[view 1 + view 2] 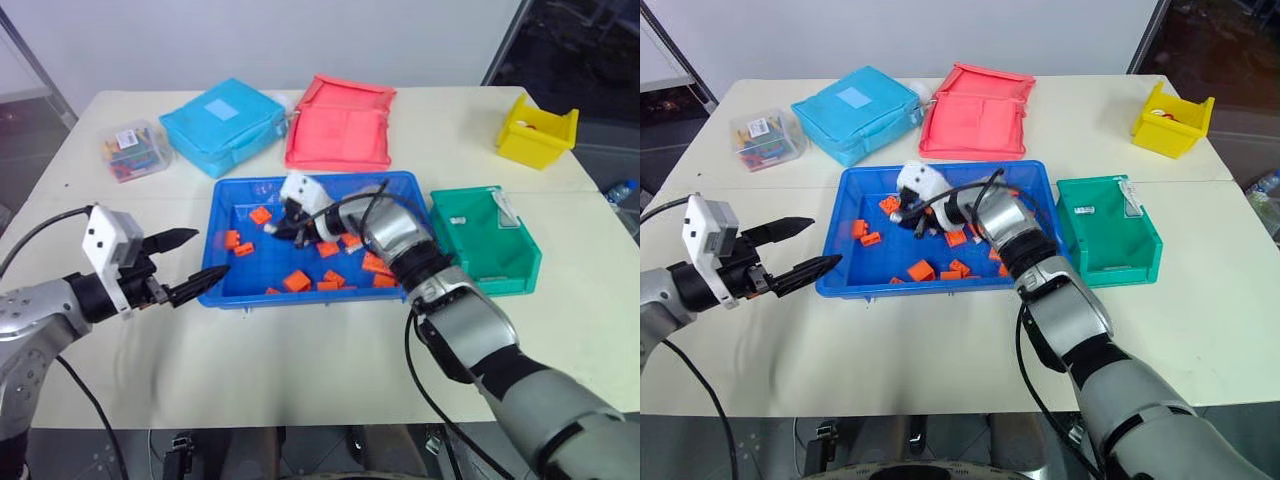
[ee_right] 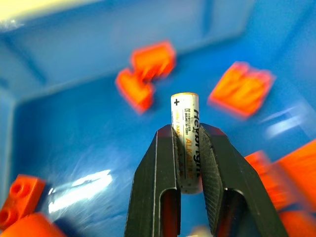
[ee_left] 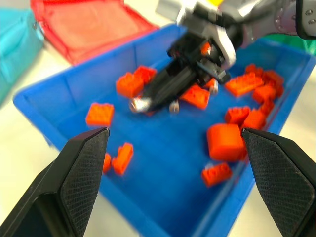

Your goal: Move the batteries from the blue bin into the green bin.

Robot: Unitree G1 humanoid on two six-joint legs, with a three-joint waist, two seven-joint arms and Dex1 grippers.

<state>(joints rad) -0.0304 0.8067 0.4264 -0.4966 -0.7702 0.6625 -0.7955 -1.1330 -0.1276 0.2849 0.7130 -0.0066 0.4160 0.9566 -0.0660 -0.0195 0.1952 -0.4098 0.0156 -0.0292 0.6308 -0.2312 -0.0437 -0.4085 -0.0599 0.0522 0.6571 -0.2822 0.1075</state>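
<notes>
The blue bin (image 1: 250, 182) lies mid-table with orange blocks (image 1: 296, 281) scattered in it. My right gripper (image 2: 187, 131) is shut on one of the batteries (image 2: 185, 113), a white cylinder with a plus mark that stands upright between the black fingers, lifted above the bin floor. The head view puts this gripper (image 1: 276, 231) over the bin's left half. The left wrist view shows the battery's silvery tip (image 3: 139, 104) poking from it. The green bin (image 1: 470, 250) stands just right of the blue bin. My left gripper (image 1: 195, 258) is open, left of the blue bin, pointing at it.
A yellow bin (image 1: 537, 130) sits at the far right. A light-blue zipped pouch (image 1: 222, 125) and an open red pouch (image 1: 342, 122) lie behind the blue bin. A clear box of coloured bits (image 1: 135, 150) is at the far left, a bottle (image 1: 620, 190) at the right edge.
</notes>
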